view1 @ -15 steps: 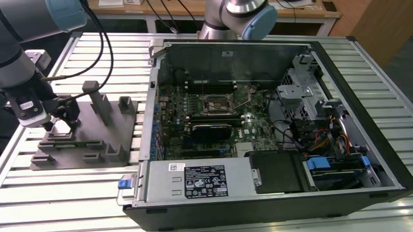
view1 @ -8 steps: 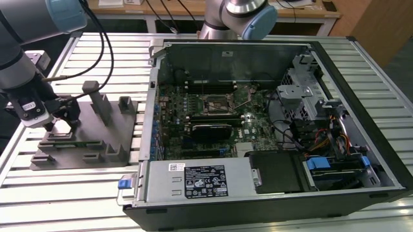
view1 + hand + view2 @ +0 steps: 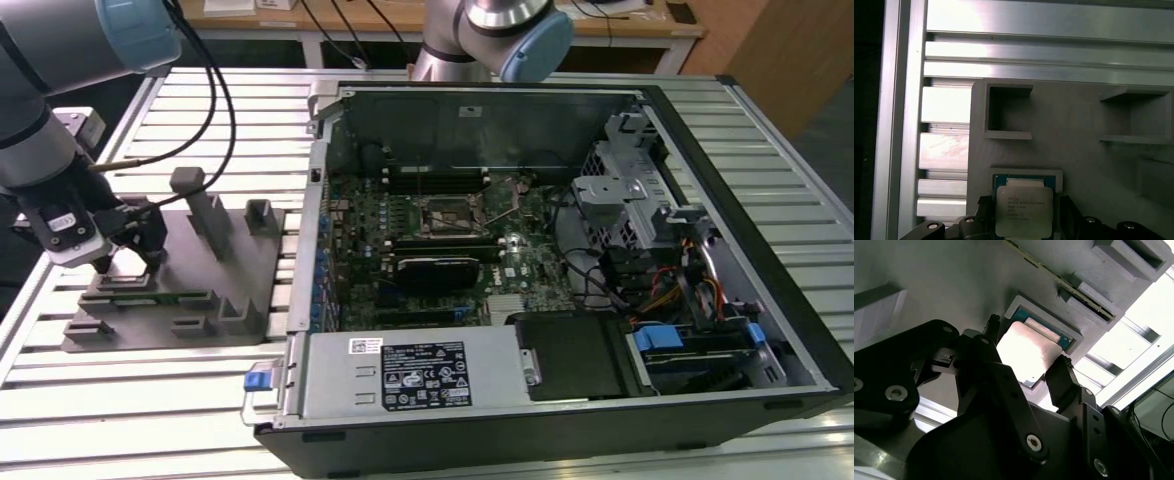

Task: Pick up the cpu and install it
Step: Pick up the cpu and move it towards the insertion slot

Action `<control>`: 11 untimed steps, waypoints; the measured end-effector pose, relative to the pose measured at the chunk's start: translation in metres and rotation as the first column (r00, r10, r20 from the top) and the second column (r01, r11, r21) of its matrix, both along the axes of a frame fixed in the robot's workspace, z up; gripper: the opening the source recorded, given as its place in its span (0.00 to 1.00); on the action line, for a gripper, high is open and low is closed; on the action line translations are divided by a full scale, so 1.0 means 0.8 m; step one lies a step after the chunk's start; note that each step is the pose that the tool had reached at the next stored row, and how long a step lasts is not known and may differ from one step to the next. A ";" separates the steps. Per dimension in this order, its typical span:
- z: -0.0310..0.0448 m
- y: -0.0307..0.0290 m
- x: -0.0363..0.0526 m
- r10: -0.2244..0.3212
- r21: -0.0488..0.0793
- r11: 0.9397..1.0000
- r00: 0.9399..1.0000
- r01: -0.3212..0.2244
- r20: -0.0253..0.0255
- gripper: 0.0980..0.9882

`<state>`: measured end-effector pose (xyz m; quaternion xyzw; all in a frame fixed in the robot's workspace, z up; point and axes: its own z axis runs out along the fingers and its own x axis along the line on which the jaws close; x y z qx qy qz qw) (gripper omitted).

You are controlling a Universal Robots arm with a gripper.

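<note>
Slatted aluminium table (image 3: pixel 160 400) carries everything. The gripper (image 3: pixel 1025 344) straddles the cpu (image 3: pixel 1024 210); it is open and does not squeeze the chip. The one cpu is square, with a pale silver top and a teal rim. It sits in a pocket of the single grey fixture (image 3: pixel 187 290), one edge cut off in the first wrist view. One open computer case (image 3: pixel 747 130) stands beside.

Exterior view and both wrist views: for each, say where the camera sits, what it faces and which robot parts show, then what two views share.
Exterior view: off the arm, high, looking down on the open case and grey fixture; arm and gripper show at the exterior view's left.
First wrist view: on the wrist, facing down onto the fixture and cpu; gripper shows.
Second wrist view: on the wrist, looking obliquely past the gripper at the cpu.
Shared: both wrist views show the cpu at the fixture's pocket.
</note>
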<state>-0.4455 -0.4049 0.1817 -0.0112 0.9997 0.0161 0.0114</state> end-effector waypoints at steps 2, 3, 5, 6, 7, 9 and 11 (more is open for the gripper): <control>-0.0002 0.0000 0.000 -0.002 0.000 1.000 1.000 0.002 0.000 0.62; -0.0005 0.0000 -0.004 -0.004 0.001 1.000 1.000 0.004 0.000 0.62; -0.0006 0.0000 -0.004 -0.013 0.002 1.000 1.000 0.013 0.000 0.62; -0.0005 0.0000 -0.004 -0.021 0.002 1.000 1.000 0.021 0.000 0.62; -0.0006 0.0000 -0.004 -0.028 0.002 1.000 1.000 0.028 0.000 0.62; -0.0007 0.0000 -0.004 -0.042 0.002 0.999 0.999 0.042 0.000 0.62; -0.0007 0.0000 -0.004 -0.047 0.002 0.999 0.999 0.047 0.000 0.62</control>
